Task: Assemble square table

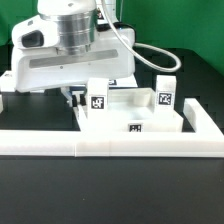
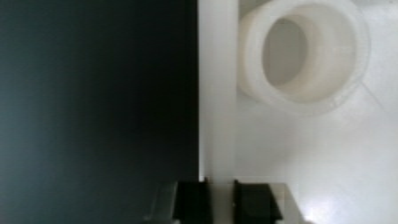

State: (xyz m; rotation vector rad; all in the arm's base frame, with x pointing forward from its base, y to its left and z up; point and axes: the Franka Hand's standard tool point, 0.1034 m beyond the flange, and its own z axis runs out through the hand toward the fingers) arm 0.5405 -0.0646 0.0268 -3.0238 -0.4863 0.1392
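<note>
The square table slab (image 1: 125,110) lies flat on the dark surface (image 1: 100,195), its front edge, which bears a black-and-white tag (image 1: 135,127), close against the long white border rail (image 1: 110,148). Two tagged leg posts stand upright at the slab, one (image 1: 97,100) toward the exterior view's left and one (image 1: 165,98) toward its right; whether they are fixed in cannot be told. In the wrist view a round socket (image 2: 306,55) shows in the slab's white face. The pincer (image 2: 222,200) is narrow, its dark pads (image 2: 189,200) pressed on either side of the slab's bright edge strip. The white arm (image 1: 70,40) hangs over the slab's far corner on the exterior view's left.
</note>
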